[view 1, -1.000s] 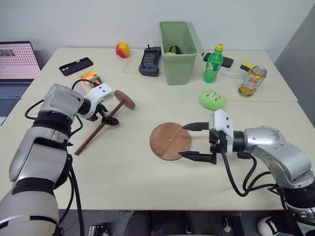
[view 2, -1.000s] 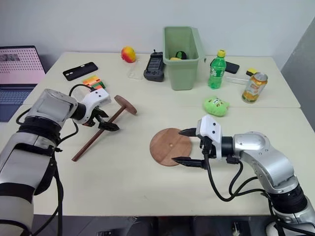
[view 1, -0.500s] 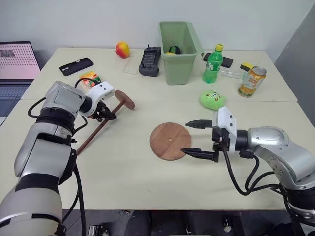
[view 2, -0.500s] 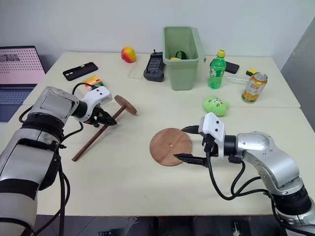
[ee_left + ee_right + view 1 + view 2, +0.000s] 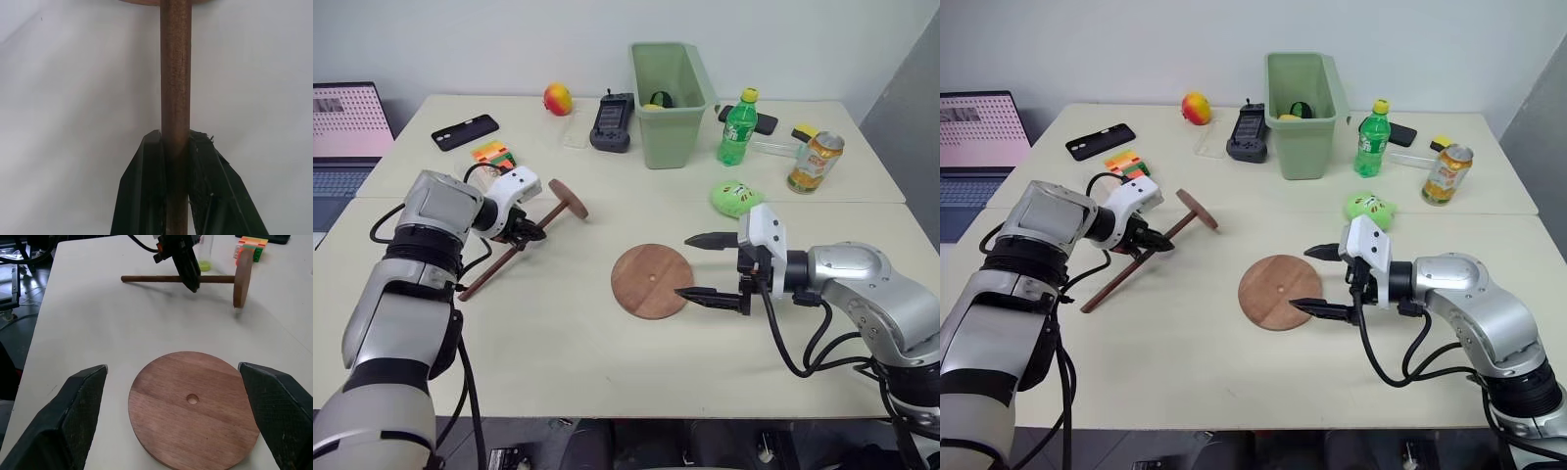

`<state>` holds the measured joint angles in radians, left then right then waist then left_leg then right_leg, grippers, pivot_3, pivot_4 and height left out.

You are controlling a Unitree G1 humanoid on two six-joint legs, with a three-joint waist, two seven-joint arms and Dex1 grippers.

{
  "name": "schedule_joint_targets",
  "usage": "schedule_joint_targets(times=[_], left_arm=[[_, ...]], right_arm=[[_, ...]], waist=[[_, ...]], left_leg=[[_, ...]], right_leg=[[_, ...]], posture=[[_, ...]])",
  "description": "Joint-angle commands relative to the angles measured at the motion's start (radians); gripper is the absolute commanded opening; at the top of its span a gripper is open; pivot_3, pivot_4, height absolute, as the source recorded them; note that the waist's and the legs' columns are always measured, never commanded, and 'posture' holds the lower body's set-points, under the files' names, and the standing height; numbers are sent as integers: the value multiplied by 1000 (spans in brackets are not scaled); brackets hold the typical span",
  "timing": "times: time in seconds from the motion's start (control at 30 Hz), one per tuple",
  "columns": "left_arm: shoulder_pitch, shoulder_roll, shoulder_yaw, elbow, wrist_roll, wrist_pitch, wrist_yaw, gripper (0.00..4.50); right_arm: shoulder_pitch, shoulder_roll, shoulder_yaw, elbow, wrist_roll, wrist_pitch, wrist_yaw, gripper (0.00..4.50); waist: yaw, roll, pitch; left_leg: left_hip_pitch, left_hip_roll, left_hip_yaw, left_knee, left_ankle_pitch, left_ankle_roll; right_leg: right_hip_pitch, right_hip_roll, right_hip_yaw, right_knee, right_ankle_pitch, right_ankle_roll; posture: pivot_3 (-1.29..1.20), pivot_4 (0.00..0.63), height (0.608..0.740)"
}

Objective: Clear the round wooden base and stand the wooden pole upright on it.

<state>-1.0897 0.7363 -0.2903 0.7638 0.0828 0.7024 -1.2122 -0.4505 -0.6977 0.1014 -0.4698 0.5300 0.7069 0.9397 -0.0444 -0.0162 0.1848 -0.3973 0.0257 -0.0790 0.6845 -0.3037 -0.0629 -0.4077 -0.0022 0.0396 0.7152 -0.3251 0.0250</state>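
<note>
Gripping slim dark-brown wooden pole (image 5: pixel 175 73), left gripper (image 5: pixel 530 233), flat round wooden base (image 5: pixel 652 280) bare

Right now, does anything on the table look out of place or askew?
Only the wooden pole: it lies tilted, not upright, its disc end raised off the table, clamped in the left gripper. The round wooden base lies flat and bare beyond and below the open right gripper's fingertips.

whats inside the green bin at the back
Inside the green bin, a yellow-green rounded thing with a dark part shows above the front wall. The wall hides the bin's floor and anything lower.
</note>
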Motion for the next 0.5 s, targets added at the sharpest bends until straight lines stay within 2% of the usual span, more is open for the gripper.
schedule_joint_targets(times=[0.03, 0.17, 0.3, 0.33, 0.4, 0.5], left_arm=[[-8, -7, 94, -193, -96, 119, -19, 251], [51, -54, 267, -441, -239, 171, 64, 251], [125, -246, 546, -634, -381, -2, 314, 251], [154, -288, 582, -682, -379, -85, 380, 251], [203, -349, 611, -790, -481, -24, 392, 251], [274, -483, 646, -922, -618, -33, 465, 251]], right_arm=[[-1, -23, -52, -36, 31, 8, -3, 4500], [48, -70, -121, -78, 71, 48, -11, 4500], [128, -103, -217, -157, 156, 114, -41, 4500], [150, -102, -239, -178, 178, 129, -57, 4500], [224, -84, -284, -240, 220, 151, -104, 4500], [326, -50, -310, -332, 253, 153, -177, 4500]], waist=[[1, 0, 0], [2, 0, 0], [15, 0, 0], [16, -1, 0], [17, -1, 0], [18, -1, -1]], left_leg=[[-1, 1, 0, 1, 0, 0], [-2, 1, -1, 3, 0, 0], [-3, 1, -2, 9, 0, 0], [-3, 2, -2, 11, 0, 0], [-3, 1, -2, 12, 0, 0], [-3, 1, 0, 11, -1, 1]], right_leg=[[0, 0, 0, 0, 0, 0], [0, -2, 1, 0, 0, 0], [1, -2, 2, 1, 0, 0], [2, -3, 2, 2, 0, 0], [2, -3, 3, 3, 0, 0], [3, -3, 2, 3, 0, 0]], posture=[[0, 150, 740], [0, 150, 740], [0, 150, 740], [0, 150, 740], [0, 150, 740], [0, 150, 740]])
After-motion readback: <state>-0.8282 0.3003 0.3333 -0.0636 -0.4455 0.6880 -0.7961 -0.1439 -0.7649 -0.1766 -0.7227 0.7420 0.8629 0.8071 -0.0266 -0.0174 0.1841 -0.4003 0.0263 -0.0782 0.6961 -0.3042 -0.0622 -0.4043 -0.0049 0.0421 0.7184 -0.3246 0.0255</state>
